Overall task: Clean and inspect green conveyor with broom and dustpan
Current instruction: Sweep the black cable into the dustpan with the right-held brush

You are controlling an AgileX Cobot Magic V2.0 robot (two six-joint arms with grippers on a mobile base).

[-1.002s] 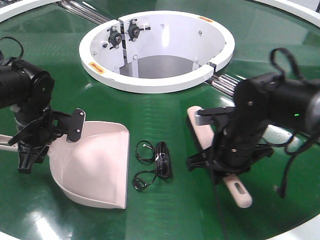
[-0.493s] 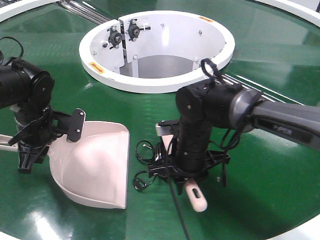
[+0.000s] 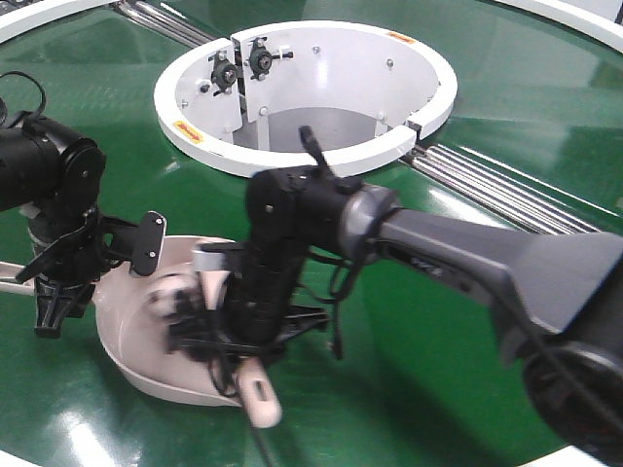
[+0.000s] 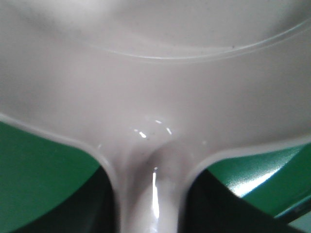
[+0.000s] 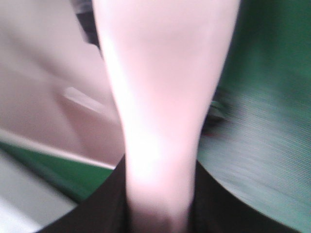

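While the right arm stretches low from the lower right across the green conveyor [image 3: 506,107], its wrist bends down over the mouth of the dustpan [image 3: 127,336]. The right claw [image 3: 237,326] is clenched on the broom [image 3: 257,397], whose handle end juts toward the belt's near edge. The left arm crouches at the left, with the left claw [image 3: 54,292] pointing down and grasping the dustpan's handle. The pan lies flat on the belt.

Only the front view shows the white ring [image 3: 311,161] and the silver rollers [image 3: 487,180]; the brush head there is blurred. The left wrist view shows the pan's glossy back wall narrowing into its handle, between dark jaws. The right wrist view shows the pale broom handle, with pan at left and belt at right.

Two small orange stickers [image 3: 182,126] on the ring are too small to read.
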